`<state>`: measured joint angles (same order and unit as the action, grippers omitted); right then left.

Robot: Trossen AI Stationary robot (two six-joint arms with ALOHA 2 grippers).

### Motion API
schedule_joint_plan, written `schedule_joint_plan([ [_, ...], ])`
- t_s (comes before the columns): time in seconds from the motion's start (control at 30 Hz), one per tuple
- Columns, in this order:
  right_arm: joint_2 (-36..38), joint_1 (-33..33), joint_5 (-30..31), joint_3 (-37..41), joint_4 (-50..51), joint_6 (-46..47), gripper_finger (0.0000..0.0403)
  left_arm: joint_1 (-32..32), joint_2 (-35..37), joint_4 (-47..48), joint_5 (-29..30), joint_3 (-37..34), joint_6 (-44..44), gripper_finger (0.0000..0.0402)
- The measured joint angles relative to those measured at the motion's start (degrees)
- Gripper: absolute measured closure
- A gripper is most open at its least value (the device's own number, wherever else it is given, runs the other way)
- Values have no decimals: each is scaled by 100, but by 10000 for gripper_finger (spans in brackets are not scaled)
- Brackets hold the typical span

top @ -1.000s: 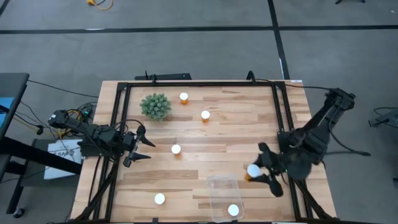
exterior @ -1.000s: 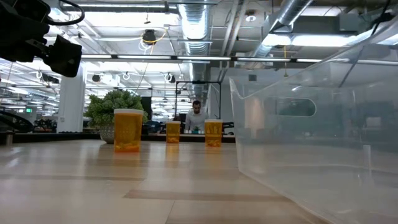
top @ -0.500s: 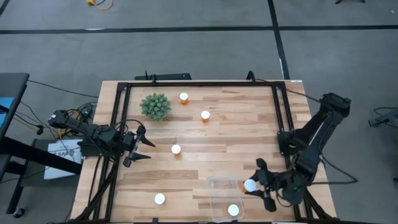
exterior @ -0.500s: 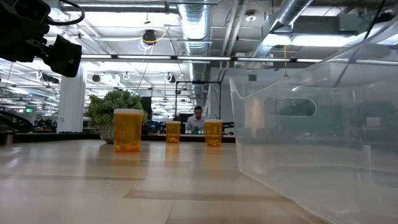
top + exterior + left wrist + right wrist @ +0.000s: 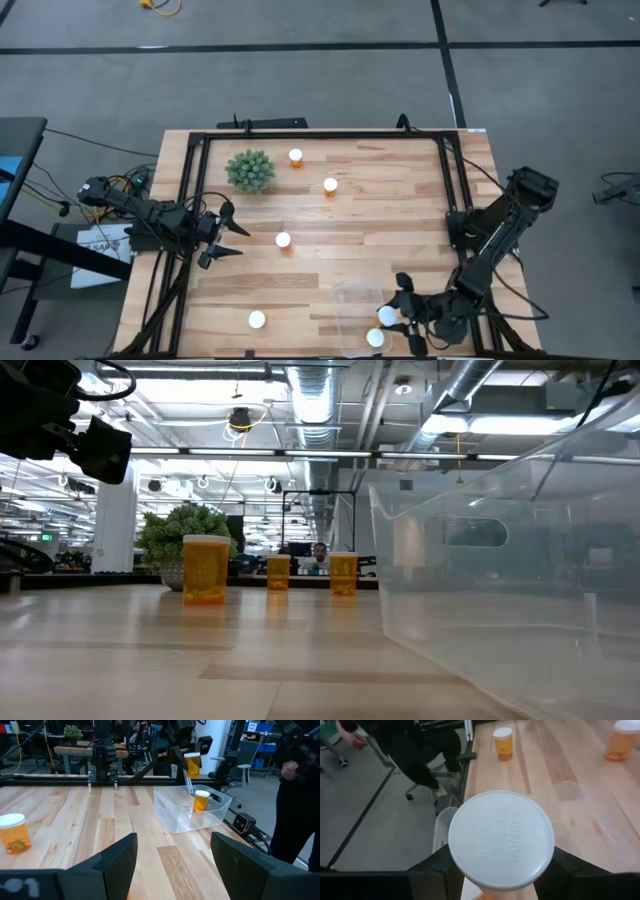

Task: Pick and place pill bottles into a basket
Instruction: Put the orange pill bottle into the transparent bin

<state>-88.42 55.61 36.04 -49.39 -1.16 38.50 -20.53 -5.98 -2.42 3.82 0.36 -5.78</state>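
Right gripper (image 5: 403, 318) clamps pill bottle (image 5: 386, 315) over basket (image 5: 352, 296) rim; left gripper (image 5: 226, 236) fingers apart.

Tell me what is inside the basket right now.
One pill bottle stands upright in the basket. The right gripper holds a second bottle above it, not yet inside. The low view's clear wall shows nothing more; the far corner stays hidden.

Pale wood-plank table (image 5: 400, 200), matt; clear glossy plastic basket (image 5: 175, 817); translucent orange pill bottles (image 5: 206, 569) with white plastic caps.
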Motion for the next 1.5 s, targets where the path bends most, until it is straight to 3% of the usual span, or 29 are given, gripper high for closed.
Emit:
schedule_joint_plan([
  [0.93, -1301, -556, -359, -4, -563, 676, 231, -1, 0, -2, 1, 1, -2, 159],
  [1.5, -1109, -921, -776, -375, -191, 85, 233, 0, -1, 0, -1, 0, -1, 159],
])
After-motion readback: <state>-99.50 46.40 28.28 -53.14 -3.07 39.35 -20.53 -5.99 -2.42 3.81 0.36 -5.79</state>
